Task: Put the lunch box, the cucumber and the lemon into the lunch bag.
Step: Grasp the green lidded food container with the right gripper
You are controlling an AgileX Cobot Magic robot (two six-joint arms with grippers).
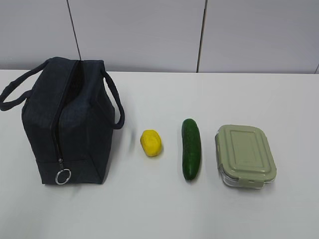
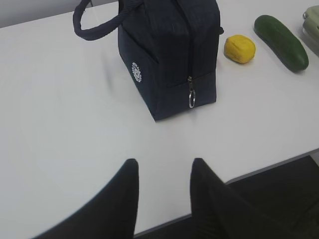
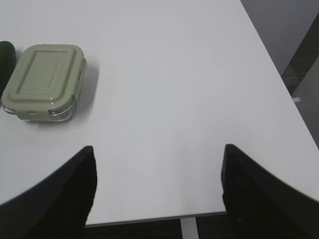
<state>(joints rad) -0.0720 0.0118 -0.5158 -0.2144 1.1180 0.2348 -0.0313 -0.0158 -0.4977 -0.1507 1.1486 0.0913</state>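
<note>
Dark navy fabric lunch bag [image 1: 67, 122] upright on white worktop [image 1: 164, 209], zipper open; soft, likely to sag. Beside it yellow oval lemon [image 1: 150, 142], dark green cucumber [image 1: 191, 148], green-lidded clear lunch box [image 1: 245, 155]: rigid, probably heaviest, best taken across short sides. Left hand [image 2: 162, 172] partly apart, right hand [image 3: 158, 154] wide apart, both empty.

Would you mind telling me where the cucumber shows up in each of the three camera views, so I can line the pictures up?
Exterior view: the cucumber lies right of centre, between the lemon and the lunch box.
Left wrist view: upper right corner, right of the lemon.
Right wrist view: only a dark green sliver at the left edge, beside the lunch box.
Shared landmark: the lunch box, at the cucumber's side in all three views.
</note>
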